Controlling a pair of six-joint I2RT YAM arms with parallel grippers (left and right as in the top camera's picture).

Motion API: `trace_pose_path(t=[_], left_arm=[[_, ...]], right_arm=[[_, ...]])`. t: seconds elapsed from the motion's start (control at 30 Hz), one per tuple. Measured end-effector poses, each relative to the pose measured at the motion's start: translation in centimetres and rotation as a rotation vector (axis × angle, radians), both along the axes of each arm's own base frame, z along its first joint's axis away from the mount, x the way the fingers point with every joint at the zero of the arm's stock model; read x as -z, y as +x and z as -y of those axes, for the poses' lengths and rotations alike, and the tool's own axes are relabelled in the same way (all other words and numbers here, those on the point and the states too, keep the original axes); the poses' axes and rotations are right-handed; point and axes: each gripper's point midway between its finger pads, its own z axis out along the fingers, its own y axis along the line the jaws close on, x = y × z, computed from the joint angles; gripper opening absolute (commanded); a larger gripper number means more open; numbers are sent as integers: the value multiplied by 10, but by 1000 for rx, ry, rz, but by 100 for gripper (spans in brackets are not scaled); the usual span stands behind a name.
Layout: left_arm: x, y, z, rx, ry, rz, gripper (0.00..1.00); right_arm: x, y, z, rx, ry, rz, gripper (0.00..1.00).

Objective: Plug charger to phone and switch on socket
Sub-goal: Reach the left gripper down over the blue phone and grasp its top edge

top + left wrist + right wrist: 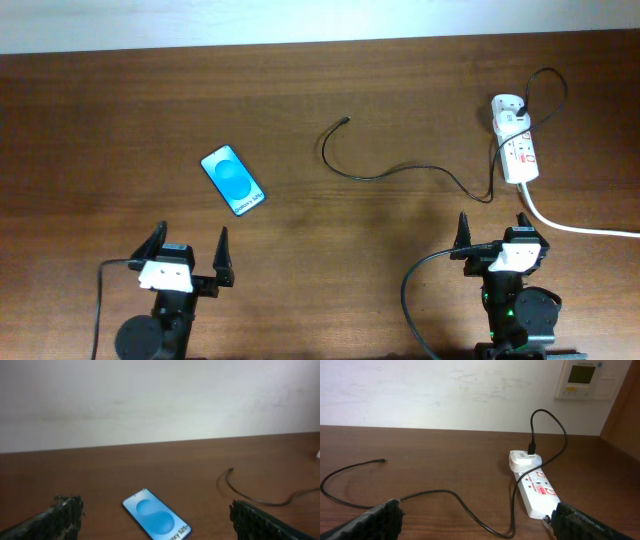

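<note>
The phone [234, 180] lies screen-up and slanted on the table's left half; it also shows in the left wrist view [157, 521], ahead of and between the fingers. The charger cable [400, 171] runs from its free tip [345, 121] in a curve to the plug in the socket [516, 140] at the far right. In the right wrist view the cable [445, 494] crosses ahead of the fingers and the socket [536, 488] lies ahead to the right. My left gripper [190, 257] is open and empty, nearer than the phone. My right gripper [502, 235] is open and empty, just nearer than the socket.
The socket's thick white cord [575, 226] runs off to the right edge. A white wall [160, 400] stands behind the table's far edge, with a wall panel [584, 379] at upper right in the right wrist view.
</note>
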Motion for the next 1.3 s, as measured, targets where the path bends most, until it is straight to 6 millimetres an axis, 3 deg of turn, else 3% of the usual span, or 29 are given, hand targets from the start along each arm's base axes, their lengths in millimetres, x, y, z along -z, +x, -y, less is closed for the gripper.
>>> trace_pose_path(t=[0.2, 0.33, 0.53, 0.63, 0.8, 0.93, 0.97, 1.0, 1.03, 1.2, 1.3], left_arm=[[-34, 9, 0, -5, -53, -71, 99], [-41, 33, 1, -12, -62, -242, 99], [-43, 69, 10, 16, -67, -645, 99], [-50, 102, 24, 86, -97, -708, 99], [6, 106, 45, 185, -166, -946, 99], [38, 111, 54, 223, -211, -1061, 100], [43, 112, 54, 211, -225, -1081, 64], [48, 112, 52, 174, -252, -1105, 54], [55, 113, 44, 87, -283, -1138, 99], [83, 118, 18, -209, -387, -1214, 99], [85, 120, 13, -270, -416, -1212, 99]], right_arm=[[0, 0, 0, 0, 0, 0, 98], [0, 0, 0, 0, 0, -2, 98], [0, 0, 0, 0, 0, -2, 98], [0, 0, 0, 0, -1, -2, 98], [0, 0, 0, 0, -1, -2, 99], [0, 0, 0, 0, 0, -2, 98], [0, 0, 0, 0, 0, -2, 98], [0, 0, 0, 0, 0, -2, 98], [0, 0, 0, 0, -1, -2, 98], [0, 0, 0, 0, -1, -2, 98], [0, 0, 0, 0, 0, -2, 98]])
